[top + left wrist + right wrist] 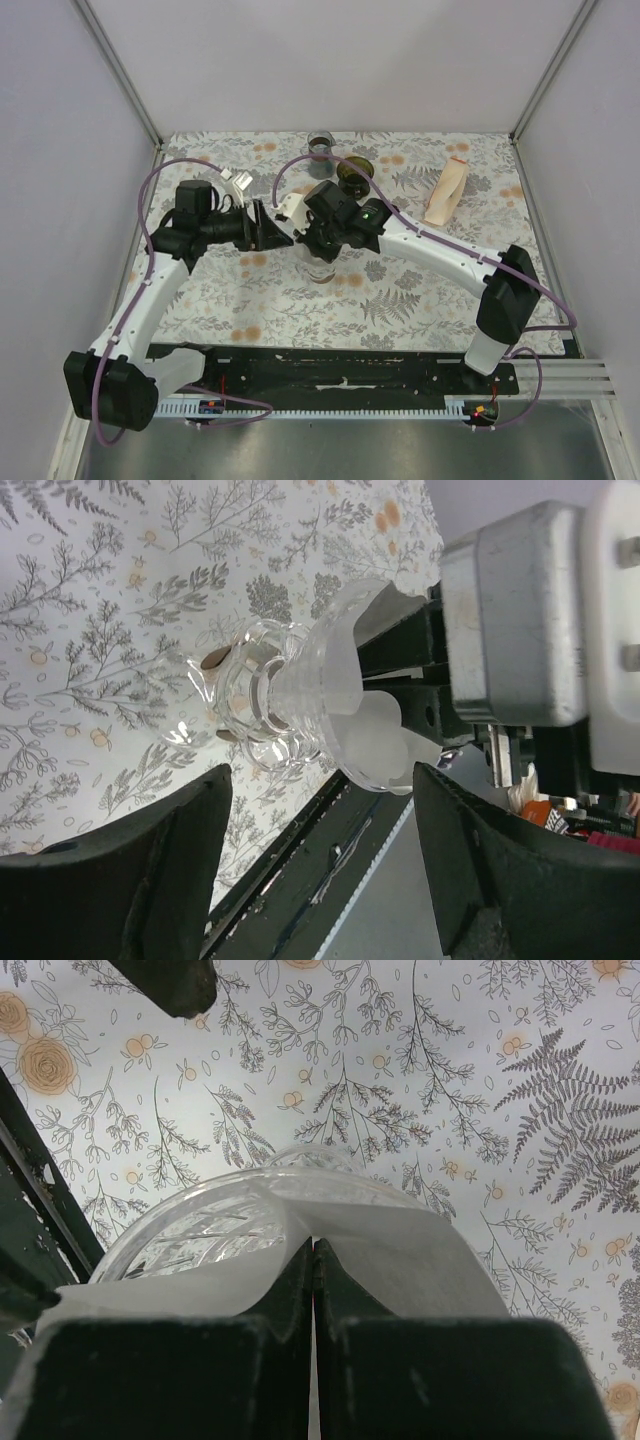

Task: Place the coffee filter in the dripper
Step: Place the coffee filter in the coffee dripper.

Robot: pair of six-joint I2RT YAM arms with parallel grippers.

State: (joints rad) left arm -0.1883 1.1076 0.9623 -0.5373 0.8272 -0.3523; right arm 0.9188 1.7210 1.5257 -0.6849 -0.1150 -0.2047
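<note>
Right pincer [315, 1270] was clenched on the filter [400, 1250], its two fingers pressed together with the white paper nipped between them; the paper spread out from the fingers over the rim of a clear ribbed dripper [200, 1235]; whether it touched the glass could not be told. From above, that pincer [313, 245] hung over the dripper [318, 268], which stood about the middle of the counter [400, 300]. Left pincer [320, 780] was released, its dark fingers [150, 880] spread wide and holding nothing; it pointed at the dripper [250, 695] from the left, and in its view the filter [385, 730] showed at the flared mouth. From above, the left pincer [272, 228] sat just beside the right one. A dark olive glass vessel stood near the far edge about midway along it, apart from the filter; a jar [320, 145] stood just beside it, closer to that edge; a peach packet [446, 193] lay toward the far right corner.
</note>
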